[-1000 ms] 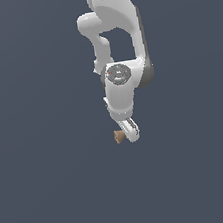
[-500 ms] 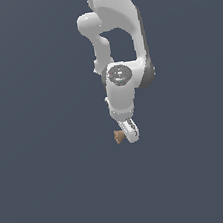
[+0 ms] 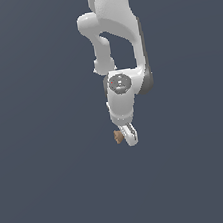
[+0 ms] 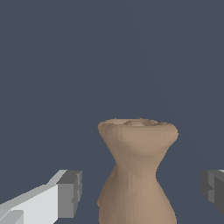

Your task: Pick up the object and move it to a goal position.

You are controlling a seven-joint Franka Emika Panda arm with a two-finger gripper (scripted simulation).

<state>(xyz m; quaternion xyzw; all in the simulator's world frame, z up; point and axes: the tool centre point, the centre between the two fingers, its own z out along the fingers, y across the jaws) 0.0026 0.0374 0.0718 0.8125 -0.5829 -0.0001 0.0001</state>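
Against a uniform slate-grey ground, the exterior view shows a white, jointed robot arm (image 3: 117, 36) descending from the upper edge, ending in a white claw (image 3: 128, 135) with grey pads. A small tan-brown, spool-shaped object (image 3: 118, 136), narrow at the waist and flared at both ends, sits just beside the claw tip on the exterior view's left; whether it touches the finger there cannot be told. The arm's own body blocks part of the claw from this camera.

In the wrist view the tan-brown object (image 4: 137, 168) stands between the two fingertips (image 4: 70, 193), its flared rim facing away from the camera and its lower end cut off by the picture's edge. The claw (image 4: 142, 190) is spread: clear grey gaps separate each pad from the object's sides, so nothing is pinched. Only a corner of the second pad shows at the frame's edge.

The grey surface carries no other items, and no writing or marks can be read anywhere.
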